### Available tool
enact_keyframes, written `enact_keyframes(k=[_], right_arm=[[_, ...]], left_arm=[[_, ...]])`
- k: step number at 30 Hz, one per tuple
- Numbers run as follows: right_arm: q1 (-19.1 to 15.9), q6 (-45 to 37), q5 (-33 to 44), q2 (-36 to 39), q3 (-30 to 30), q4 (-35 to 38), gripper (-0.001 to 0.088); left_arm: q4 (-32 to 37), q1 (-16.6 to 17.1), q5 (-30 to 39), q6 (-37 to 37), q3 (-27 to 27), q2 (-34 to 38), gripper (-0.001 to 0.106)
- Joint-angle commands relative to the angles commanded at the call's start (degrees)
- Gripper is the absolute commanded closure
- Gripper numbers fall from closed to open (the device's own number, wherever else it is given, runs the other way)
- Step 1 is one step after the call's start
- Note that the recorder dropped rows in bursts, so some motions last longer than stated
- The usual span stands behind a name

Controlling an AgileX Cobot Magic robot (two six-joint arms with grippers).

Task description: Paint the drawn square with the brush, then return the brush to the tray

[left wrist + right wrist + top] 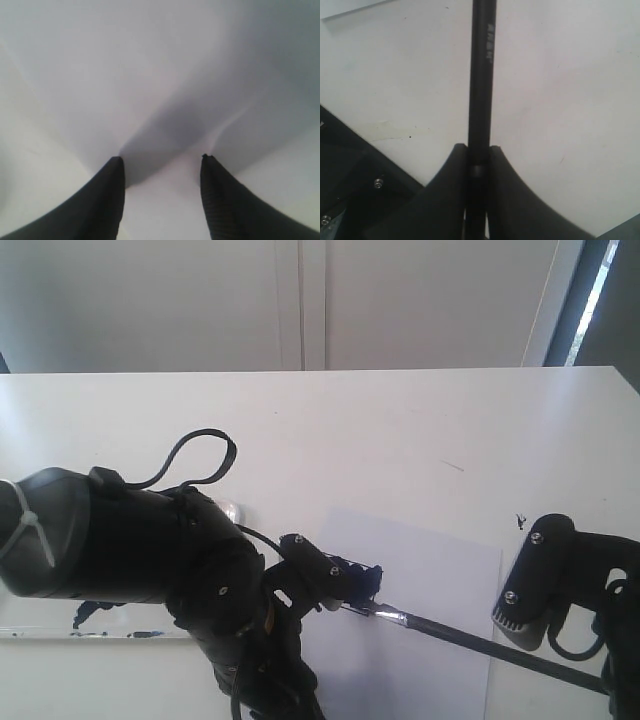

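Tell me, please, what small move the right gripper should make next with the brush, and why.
Probably a short stroke drawing the tip across the drawn square. The right gripper is shut on the brush, whose tip sits at the square's edge, and the blue fill there looks ragged, so coverage seems unfinished.

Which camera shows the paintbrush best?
The exterior view: it shows the brush from silver ferrule along its handle, beside blue paint on the paper. The right wrist view shows only handle clamped in the right gripper; the left wrist view, nothing.
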Motion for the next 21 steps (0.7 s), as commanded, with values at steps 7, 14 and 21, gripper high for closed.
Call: enact_keyframes(k=[7,14,21], right_arm=[[0.00,0.00,0.00,0.00,0.00,0.49,0.0868],[0.00,0.00,0.00,2.13,0.00,0.75,0.0868],[0.00,0.00,-0.72,3.07,0.00,0.75,0.0868]], left_arm=[[0.00,0.00,0.00,0.00,0.00,0.00,0.053],[0.00,0.00,0.00,0.00,0.00,0.00,0.053],[0.00,0.00,0.00,0.11,0.00,0.00,0.053]])
